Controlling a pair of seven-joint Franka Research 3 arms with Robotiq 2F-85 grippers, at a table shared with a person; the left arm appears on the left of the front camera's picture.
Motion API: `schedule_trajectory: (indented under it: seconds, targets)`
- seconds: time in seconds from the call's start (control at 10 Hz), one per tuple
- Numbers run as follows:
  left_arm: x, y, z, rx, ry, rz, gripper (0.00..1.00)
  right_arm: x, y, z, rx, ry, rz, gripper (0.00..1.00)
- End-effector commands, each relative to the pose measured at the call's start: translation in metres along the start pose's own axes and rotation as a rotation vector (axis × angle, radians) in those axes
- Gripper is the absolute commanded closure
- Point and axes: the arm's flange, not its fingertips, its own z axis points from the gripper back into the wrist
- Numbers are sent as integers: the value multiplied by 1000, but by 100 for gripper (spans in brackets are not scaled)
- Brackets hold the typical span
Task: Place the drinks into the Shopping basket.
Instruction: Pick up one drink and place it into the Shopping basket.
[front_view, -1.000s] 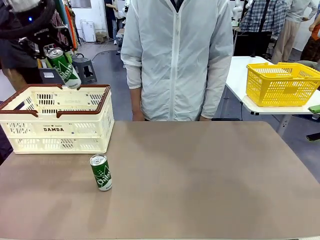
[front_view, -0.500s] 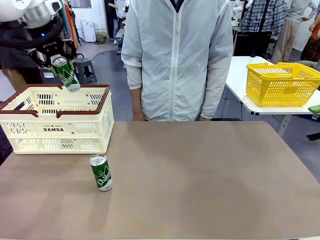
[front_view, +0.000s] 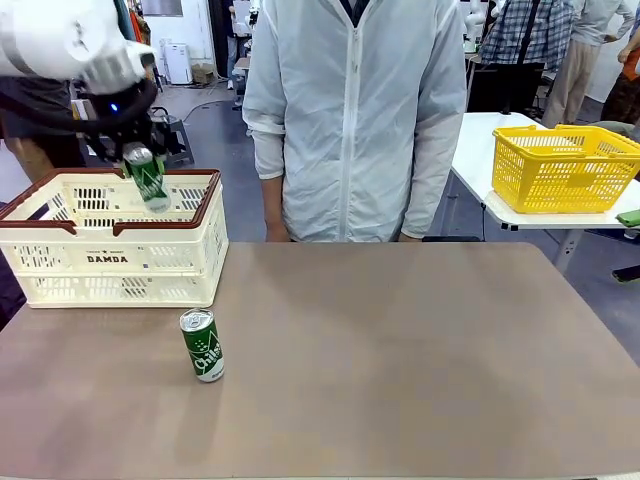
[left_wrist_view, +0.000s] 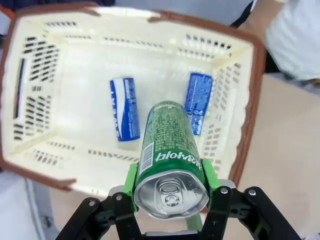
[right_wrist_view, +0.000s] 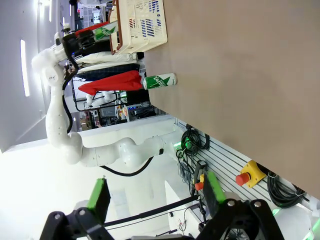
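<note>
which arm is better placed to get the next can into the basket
Left: its jaws already grip a green can above the open Shopping basket. The right gripper hangs open and empty, away from the standing can.

Below my left fingers (left_wrist_view: 171, 200), the cream-white slotted basket with the dark brown rim (left_wrist_view: 254, 90) is lying open; two blue cans (left_wrist_view: 125, 115) are lying apart on its floor, leaving bare floor between them. On the brown desk (front_view: 420, 360), one upright green can (front_view: 202, 345) is standing just in front of the basket; the rest is lying free.
</note>
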Motion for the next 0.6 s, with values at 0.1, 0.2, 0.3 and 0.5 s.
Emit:
schedule_trajectory:
  seconds: [0.1, 0.2, 0.3, 0.5]
  targets:
    - [29, -6, -55, 46, 68, -57, 100, -1, 5, 1, 2, 6, -15, 0]
    - [32, -9, -80, 60, 129, -55, 100, -1, 5, 1, 2, 6, -15, 0]
    - [33, -9, -97, 57, 164, -57, 100, -1, 5, 1, 2, 6, -15, 0]
    - [39, -11, -118, 50, 186, -72, 100, -1, 5, 1, 2, 6, -15, 0]
